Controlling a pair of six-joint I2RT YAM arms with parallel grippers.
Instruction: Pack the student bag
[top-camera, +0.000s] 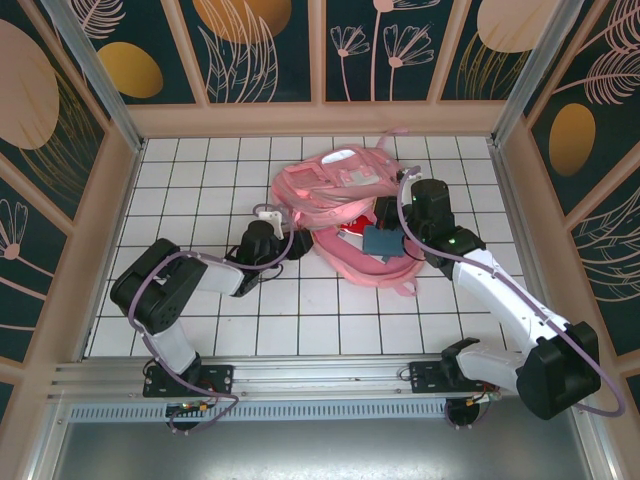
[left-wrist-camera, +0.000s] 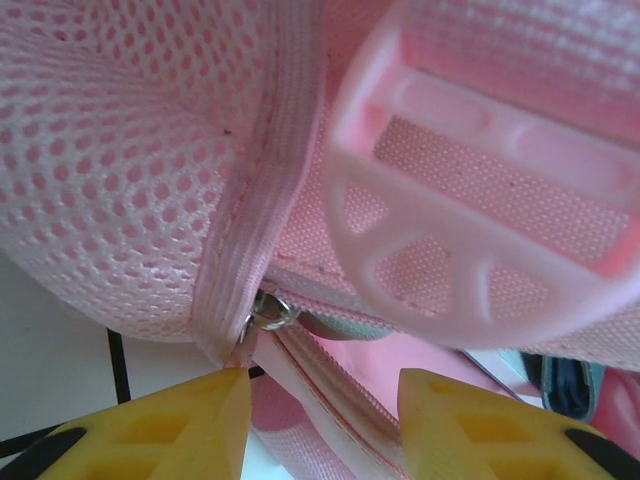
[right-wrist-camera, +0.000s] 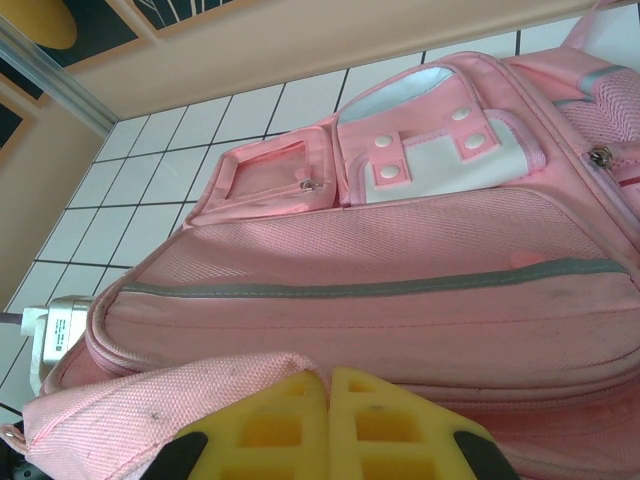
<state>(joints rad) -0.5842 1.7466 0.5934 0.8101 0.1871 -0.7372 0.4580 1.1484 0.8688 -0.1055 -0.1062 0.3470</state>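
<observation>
Now the pink student bag (top-camera: 330, 195) lies in the middle of the white tiles (top-camera: 200, 320), with the left gripper (left-wrist-camera: 322, 420) spread apart around its zipper edge (left-wrist-camera: 310, 365) and the right gripper (right-wrist-camera: 328, 400) squeezed together by a pink flap (right-wrist-camera: 150, 395).

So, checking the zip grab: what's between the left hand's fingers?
The student bag's pink zip edge runs between the left hand's fingers, metal pull just above, seen in the left wrist view.
</observation>
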